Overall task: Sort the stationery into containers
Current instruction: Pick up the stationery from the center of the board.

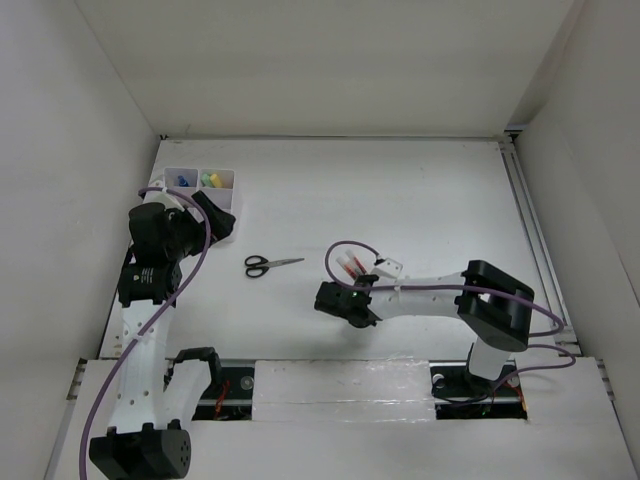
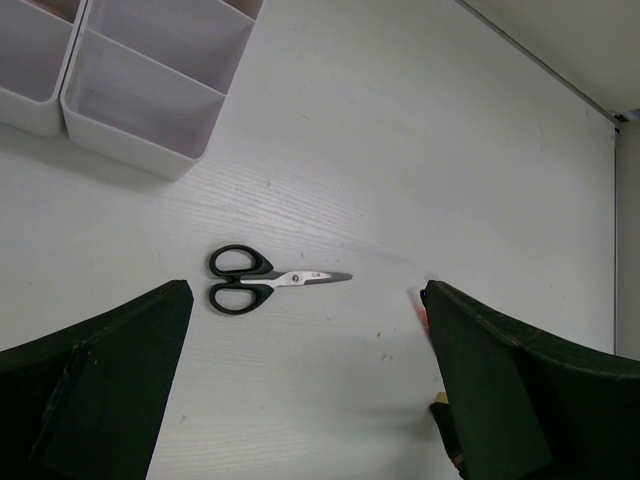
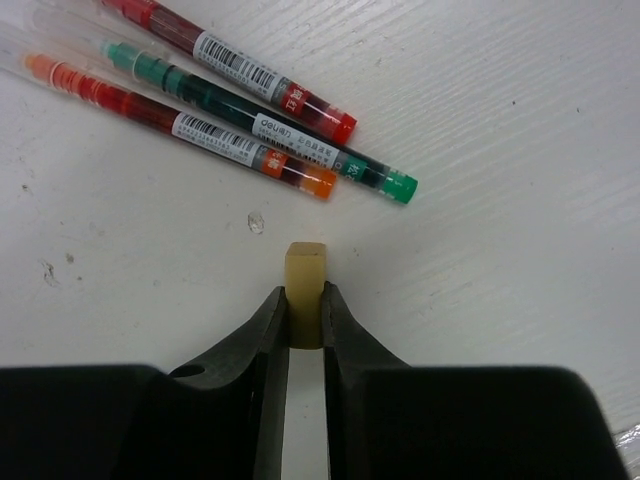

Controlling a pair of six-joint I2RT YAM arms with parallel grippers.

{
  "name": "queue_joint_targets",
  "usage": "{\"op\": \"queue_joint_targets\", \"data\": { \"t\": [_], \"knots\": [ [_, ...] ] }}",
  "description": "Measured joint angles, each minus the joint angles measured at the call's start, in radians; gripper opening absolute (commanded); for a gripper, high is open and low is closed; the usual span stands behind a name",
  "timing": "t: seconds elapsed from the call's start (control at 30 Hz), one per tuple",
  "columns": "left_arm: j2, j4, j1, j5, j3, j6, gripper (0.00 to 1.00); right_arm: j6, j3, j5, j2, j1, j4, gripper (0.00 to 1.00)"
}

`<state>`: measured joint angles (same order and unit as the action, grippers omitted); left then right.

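1. Right up against the right wrist lens: the right gripper (image 3: pixel 305 312) has its two black fingers pressed in on the tiny tan block (image 3: pixel 305 268). The top of the block pokes out past the tips. I cannot tell whether it is resting on the table (image 3: pixel 520 150) or just off it.
2. Just beyond the block lie three pens (image 3: pixel 250 115), side by side at a slant: one red, one green, one orange-capped. They are near the fingertips but not touching them.
3. Out to the left, the black-handled scissors (image 1: pixel 272 264) lie closed and flat, alone on the tabletop.
4. Further left again, the left gripper (image 2: pixel 305 340) hangs spread wide with nothing between its fingers, looking down at the scissors from beside the organizer box (image 1: pixel 197 172).
5. Trouble ahead? The grip is narrow on a very small piece, so a jolt on the lift could twist it loose.
6. The box is well apart from the block, and the left arm stands right by it. A carry across risks the two arms crowding each other.
7. A low sweep could also knock the pens.
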<state>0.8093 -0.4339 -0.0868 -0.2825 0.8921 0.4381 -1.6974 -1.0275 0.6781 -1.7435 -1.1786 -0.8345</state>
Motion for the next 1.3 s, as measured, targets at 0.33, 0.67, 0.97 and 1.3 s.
{"op": "queue_joint_targets", "data": {
  "t": [0.33, 0.67, 0.97, 1.3],
  "knots": [
    [0.003, 0.071, 0.0, -0.241, -0.043, -0.015, 1.0, 0.664, 0.147, -0.092, 0.282, -0.034, 0.587, 0.0],
    [0.018, 0.264, 0.0, -0.633, -0.188, 0.008, 1.0, 1.168, 0.122, -0.645, 0.334, 0.136, 1.226, 0.0],
    [-0.011, 0.431, 0.0, -0.821, -0.246, 0.087, 0.88, 1.158, 0.116, -1.063, 0.197, 0.235, 1.541, 0.0],
    [-0.016, 0.512, 0.0, -0.899, -0.247, 0.137, 0.52, 1.095, 0.073, -1.202, 0.138, 0.237, 1.659, 0.0]
  ]
}}
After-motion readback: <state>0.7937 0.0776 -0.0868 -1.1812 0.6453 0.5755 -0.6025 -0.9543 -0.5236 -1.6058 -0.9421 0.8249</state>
